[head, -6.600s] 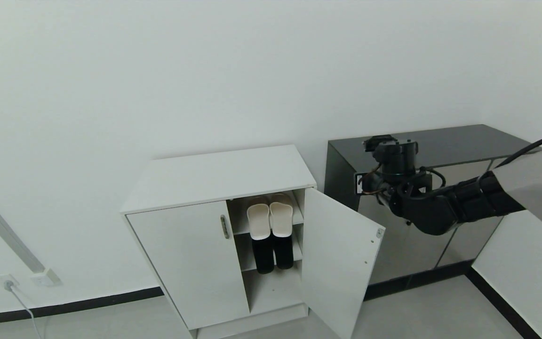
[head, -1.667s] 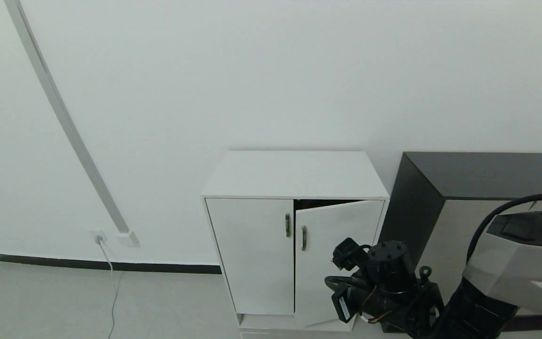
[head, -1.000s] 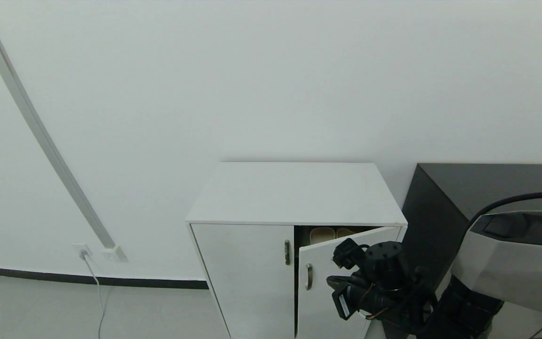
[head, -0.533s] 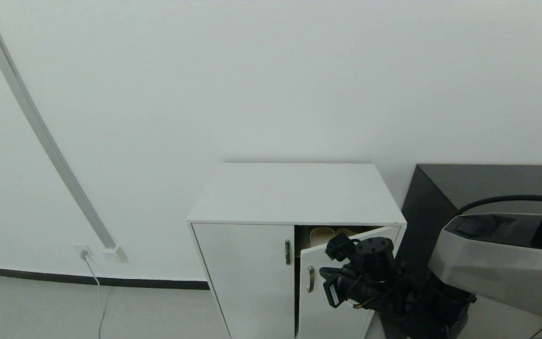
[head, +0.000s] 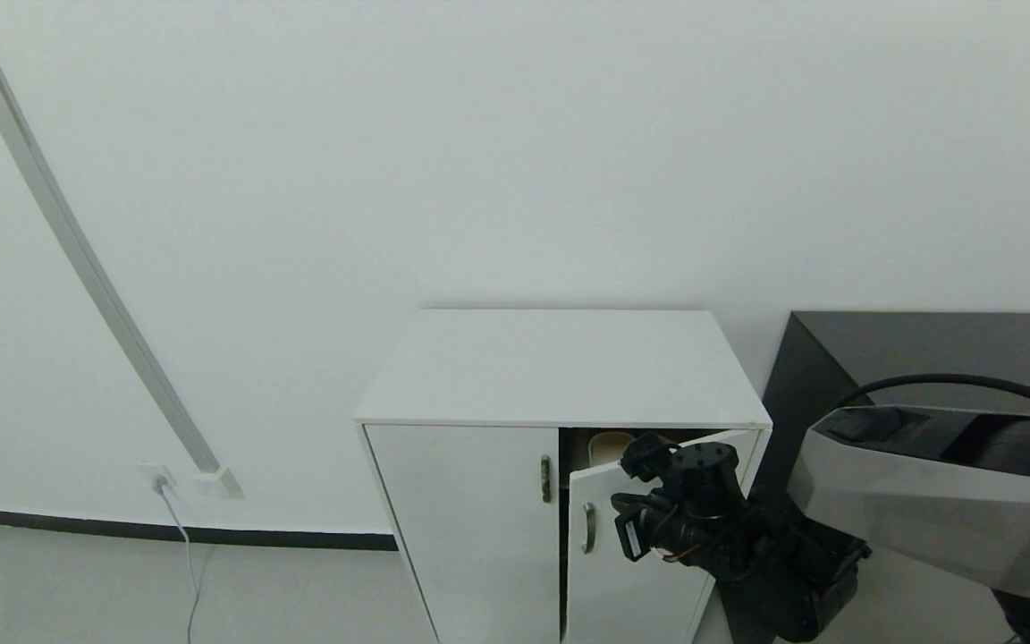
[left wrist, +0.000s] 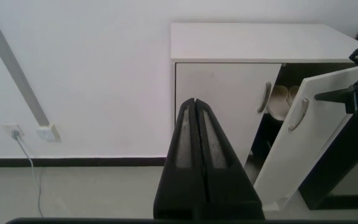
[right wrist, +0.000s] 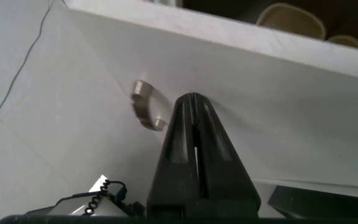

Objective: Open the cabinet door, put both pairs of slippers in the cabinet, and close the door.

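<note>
We take the step in hand to be the last one: pushing the right door (head: pixel 600 599) shut. It hangs ajar from the cabinet (head: pixel 560 367), its free edge standing out from the closed left door (head: pixel 470 528). The right gripper (right wrist: pixel 194 99) has its fingers pressed together with nothing between them, and its tip rests on the door's outer face just beside the handle (right wrist: pixel 146 106). The left gripper (left wrist: pixel 194 102) is likewise closed and empty, held well apart from the cabinet.

To do this well, we would keep the push near the handle side, far from the hinge edge, where the least force is needed. We would follow the door's arc rather than drive straight in, so the tip does not skid across the smooth face. We would ease off as the free edge meets the left door (a hard shove may make it bounce back).

The pale slippers (left wrist: pixel 281 99) sit on an upper shelf, showing above the door's top edge. We cannot make out a second pair, since the door covers the lower shelves. From the head, the wrist hides the fingertips, and the cabinet's foot is cut off. The hinges are out of sight
</note>
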{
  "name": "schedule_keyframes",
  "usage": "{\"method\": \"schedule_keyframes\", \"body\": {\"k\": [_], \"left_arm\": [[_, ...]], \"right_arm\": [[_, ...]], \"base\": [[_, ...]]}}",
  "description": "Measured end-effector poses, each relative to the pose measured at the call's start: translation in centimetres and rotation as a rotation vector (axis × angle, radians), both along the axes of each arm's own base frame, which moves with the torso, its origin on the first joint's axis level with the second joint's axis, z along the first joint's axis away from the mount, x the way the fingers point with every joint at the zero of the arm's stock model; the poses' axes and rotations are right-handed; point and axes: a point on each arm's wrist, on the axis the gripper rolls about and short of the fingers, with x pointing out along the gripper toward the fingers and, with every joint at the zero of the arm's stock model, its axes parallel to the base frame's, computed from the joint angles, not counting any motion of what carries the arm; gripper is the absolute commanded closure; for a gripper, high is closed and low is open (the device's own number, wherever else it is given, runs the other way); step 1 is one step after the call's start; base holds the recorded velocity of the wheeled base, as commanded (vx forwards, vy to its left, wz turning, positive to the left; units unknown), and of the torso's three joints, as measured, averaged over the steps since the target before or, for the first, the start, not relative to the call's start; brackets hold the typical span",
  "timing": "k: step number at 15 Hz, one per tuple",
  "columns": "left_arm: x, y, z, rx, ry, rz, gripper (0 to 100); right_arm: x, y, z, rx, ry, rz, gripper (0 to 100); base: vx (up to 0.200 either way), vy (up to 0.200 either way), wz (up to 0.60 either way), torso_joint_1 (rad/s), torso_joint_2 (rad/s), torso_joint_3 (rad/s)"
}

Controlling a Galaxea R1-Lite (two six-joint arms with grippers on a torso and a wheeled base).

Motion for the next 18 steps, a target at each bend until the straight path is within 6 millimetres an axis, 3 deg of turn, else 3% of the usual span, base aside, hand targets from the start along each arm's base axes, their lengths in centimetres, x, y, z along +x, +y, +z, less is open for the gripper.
{"method": "schedule_keyframes", "body": {"k": [7, 18], "left_arm": [[0.0, 0.0, 0.0, 0.0, 0.0, 0.0, 100], [0.0, 0.0, 0.0, -0.005, 0.0, 0.017, 100]], "right_arm": [[2.1, -0.2, -1.3, 0.008, -0.011, -0.033, 100], [3.3, -0.8, -1.6, 0.013, -0.021, -0.063, 100]], "base": [[0.0, 0.0, 0.0, 0.0, 0.0, 0.0], [0.0, 0.0, 0.0, 0.0, 0.0, 0.0]]}}
